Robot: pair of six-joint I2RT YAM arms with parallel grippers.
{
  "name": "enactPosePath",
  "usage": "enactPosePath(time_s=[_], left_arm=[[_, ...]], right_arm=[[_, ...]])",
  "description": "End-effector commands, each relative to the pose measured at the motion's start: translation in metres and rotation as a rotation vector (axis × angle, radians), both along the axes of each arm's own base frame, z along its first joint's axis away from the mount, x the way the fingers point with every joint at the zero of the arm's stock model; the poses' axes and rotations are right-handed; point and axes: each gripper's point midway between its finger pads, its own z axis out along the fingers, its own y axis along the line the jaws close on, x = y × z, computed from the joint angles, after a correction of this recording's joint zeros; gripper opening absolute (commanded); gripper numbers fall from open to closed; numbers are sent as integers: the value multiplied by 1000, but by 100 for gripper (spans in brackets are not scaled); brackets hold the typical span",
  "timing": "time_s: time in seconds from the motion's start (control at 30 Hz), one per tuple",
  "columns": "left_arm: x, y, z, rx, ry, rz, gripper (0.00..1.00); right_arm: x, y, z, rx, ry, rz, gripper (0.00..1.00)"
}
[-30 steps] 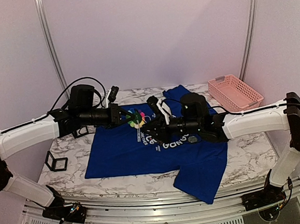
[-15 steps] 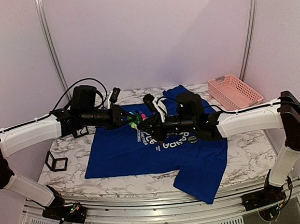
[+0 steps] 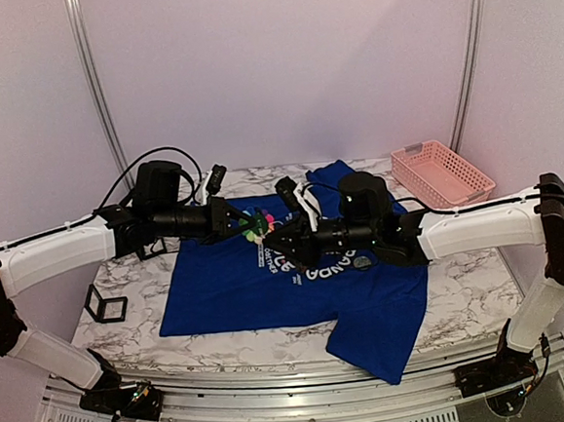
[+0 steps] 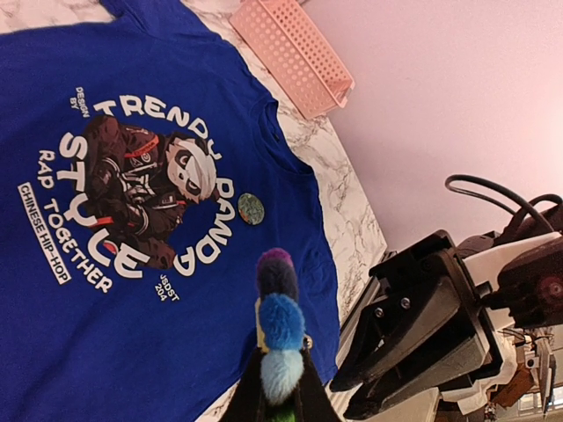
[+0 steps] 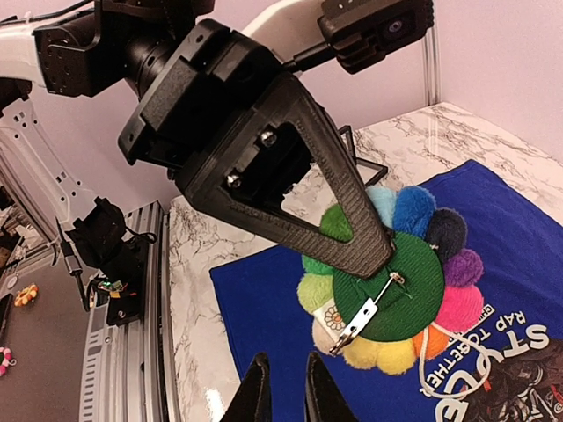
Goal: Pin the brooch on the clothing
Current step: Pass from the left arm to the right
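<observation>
Pink walls (image 3: 280, 64), marble table (image 3: 464, 285): left hand (image 3: 245, 227) pinches brooch (image 5: 391, 290) above clothing (image 3: 229, 284), right hand (image 5: 286, 367) barely parted.

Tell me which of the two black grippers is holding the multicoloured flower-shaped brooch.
The left gripper: its fingers pinch the multicoloured flower brooch above the royal-blue T-shirt. The right gripper faces it empty, slightly open.

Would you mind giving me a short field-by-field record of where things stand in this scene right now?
brooch: held above the clothing, pin back facing the right gripper
left gripper: shut on the brooch
right gripper: slightly open, empty, near the brooch
clothing: spread flat, print up
round disc: lying on the clothing beside the print
pinned: not yet
</observation>
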Motion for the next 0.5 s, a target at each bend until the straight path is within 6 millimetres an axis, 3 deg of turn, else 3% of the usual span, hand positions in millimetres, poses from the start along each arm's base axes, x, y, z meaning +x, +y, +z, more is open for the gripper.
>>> enactPosePath(time_s=[0.0,0.13,0.47], left_arm=[[5,-1,10,-17,-28,-2,0],[4,-1,10,-17,-30,-6,0],[1,-3,10,-21,-31,-14,0]], right_arm=[[7,7,-19,-55,51,-11,14],[11,11,-22,-61,51,-14,16],[19,17,-13,-24,63,-35,8]])
